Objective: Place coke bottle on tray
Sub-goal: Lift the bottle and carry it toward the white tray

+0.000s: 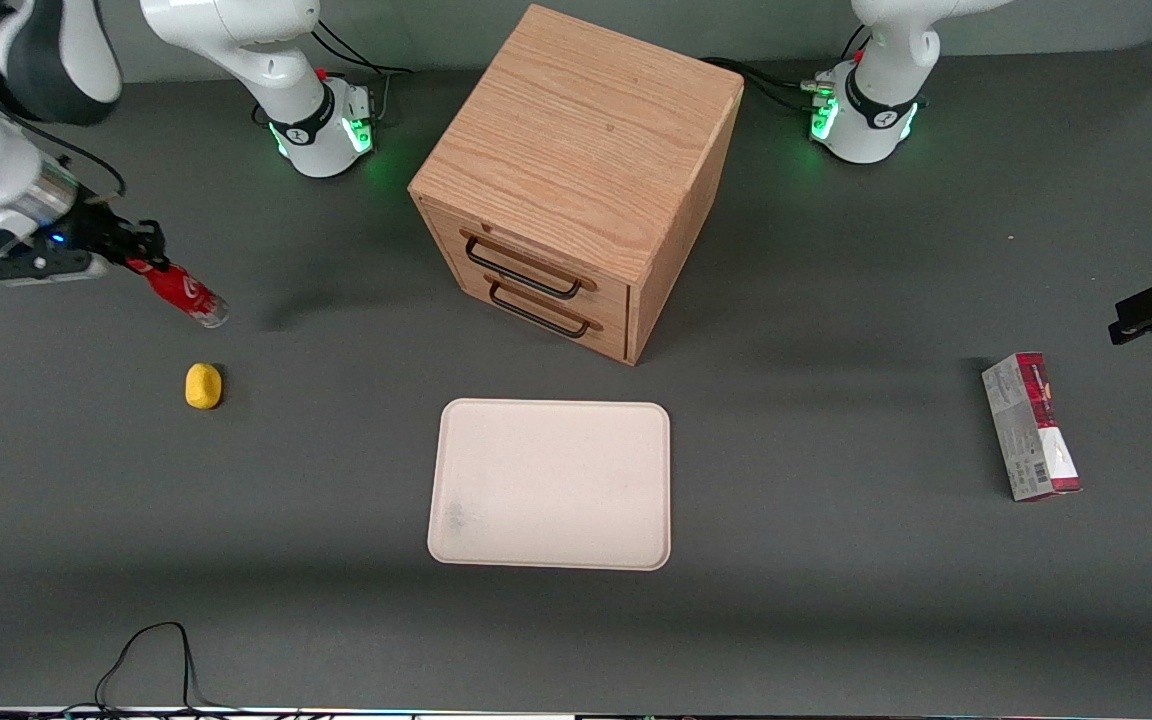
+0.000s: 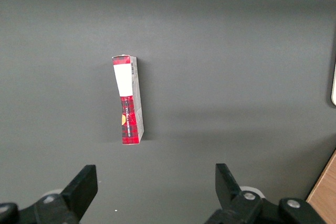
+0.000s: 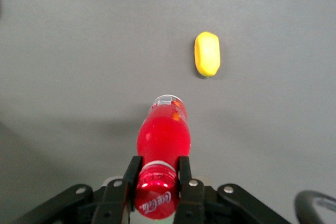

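Observation:
My right gripper (image 1: 141, 262) is at the working arm's end of the table, shut on the neck of the coke bottle (image 1: 181, 293). The small red bottle hangs tilted in the air, clear base pointing down, above the table. In the right wrist view the two black fingers (image 3: 132, 171) clamp the bottle (image 3: 164, 137) just below its red cap, and my gripper (image 3: 157, 174) holds it over bare table. The cream-white tray (image 1: 550, 484) lies flat in front of the cabinet, nearer the front camera, well away from the bottle.
A yellow lemon-shaped object (image 1: 203, 385) lies on the table just nearer the camera than the bottle; it also shows in the right wrist view (image 3: 207, 54). A wooden two-drawer cabinet (image 1: 576, 175) stands mid-table. A red-and-grey carton box (image 1: 1030, 425) lies toward the parked arm's end.

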Controlling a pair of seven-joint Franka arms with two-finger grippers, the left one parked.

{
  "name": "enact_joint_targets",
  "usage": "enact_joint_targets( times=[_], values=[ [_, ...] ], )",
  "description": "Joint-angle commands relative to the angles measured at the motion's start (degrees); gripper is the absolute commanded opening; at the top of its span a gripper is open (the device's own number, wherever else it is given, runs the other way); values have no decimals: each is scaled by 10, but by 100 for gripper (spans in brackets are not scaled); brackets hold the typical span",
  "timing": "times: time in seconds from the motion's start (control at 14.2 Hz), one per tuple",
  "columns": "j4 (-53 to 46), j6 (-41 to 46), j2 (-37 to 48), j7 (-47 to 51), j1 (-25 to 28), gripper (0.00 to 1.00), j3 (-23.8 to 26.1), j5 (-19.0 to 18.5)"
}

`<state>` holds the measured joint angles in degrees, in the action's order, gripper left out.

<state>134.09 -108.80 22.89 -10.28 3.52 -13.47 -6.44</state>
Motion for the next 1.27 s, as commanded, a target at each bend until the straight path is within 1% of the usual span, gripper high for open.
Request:
enact_joint_targets(
  times=[0.0,0.14,0.28,0.49,0.63,0.7,0.84,1.06,1.13,1.2],
  values=[
    [-131,124,-2,-13,3,0,9,-2],
    [-207,195,-6,-13,22,0,10,0],
    [-264,240,-10,-13,24,0,11,1],
    [-339,282,-38,-28,23,0,9,5],
    [-378,290,-74,-33,24,0,10,20],
    [-407,290,-106,-33,25,0,12,32],
    [-509,292,-198,-30,52,0,20,63],
    [-659,316,-326,-26,92,0,29,74],
    [-697,316,-359,-24,95,0,40,87],
    [-738,316,-396,-17,95,0,59,91]
  ],
)
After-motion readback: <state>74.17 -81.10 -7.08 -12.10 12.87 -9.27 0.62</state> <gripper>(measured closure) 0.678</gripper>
